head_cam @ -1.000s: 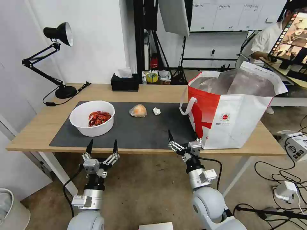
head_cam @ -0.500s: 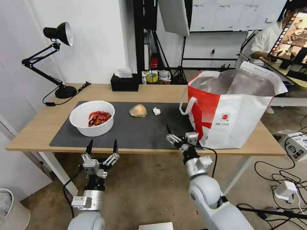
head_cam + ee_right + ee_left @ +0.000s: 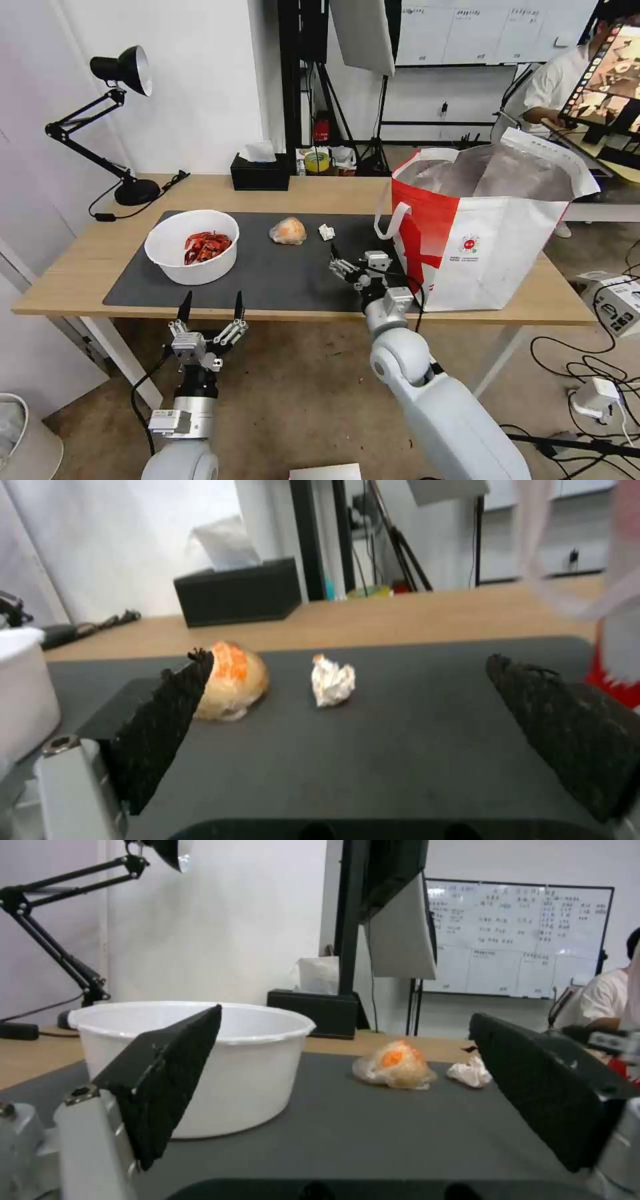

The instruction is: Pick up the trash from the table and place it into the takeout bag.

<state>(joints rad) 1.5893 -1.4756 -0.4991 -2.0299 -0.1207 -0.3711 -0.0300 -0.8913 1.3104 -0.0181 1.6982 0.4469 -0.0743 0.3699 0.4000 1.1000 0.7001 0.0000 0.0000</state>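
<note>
Large red-and-white insulated takeout bag (image 3: 487, 227) with foil lining: standing open-mouthed on the long light-wood bench (image 3: 80, 267), at the dark grey mat's (image 3: 280, 273) end nearest the right arm. All other places given from this bag.

White round plastic bowl (image 3: 192, 245) of red crayfish shells: on the mat, farthest from the bag, at the opposite end. Upright, nothing touching it.

Plastic-wrapped orange lump (image 3: 288, 231): on the mat between bowl and bag, roughly midway, apart from both.

Small crumpled white tissue wad (image 3: 326, 232): just beside the lump on its bag side, not touching it. Closest piece of trash to the bag.

Right hand (image 3: 352, 265): over the mat just beside the bag's red side panel, low, fingers spread wide, holding nothing. In the right wrist view, wad (image 3: 332, 680) sits straight ahead between the two open fingers, lump (image 3: 230, 680) off toward one finger (image 3: 163, 730). So wad lies directly forward of this hand, away from the robot, with clear mat between.

Left hand (image 3: 210, 310): off the bench's near edge, in front of the bowl, well apart from the bag. Fingers open, empty. Left wrist view looks across at bowl wall (image 3: 227, 1080), lump and wad farther off.

Judgement: right hand clearly nearer the wad and already lined up on it. Wad has no real long axis, so approach angle barely matters. Short carry sideways to the bag mouth afterward, but a lift above the rim needed.
</note>
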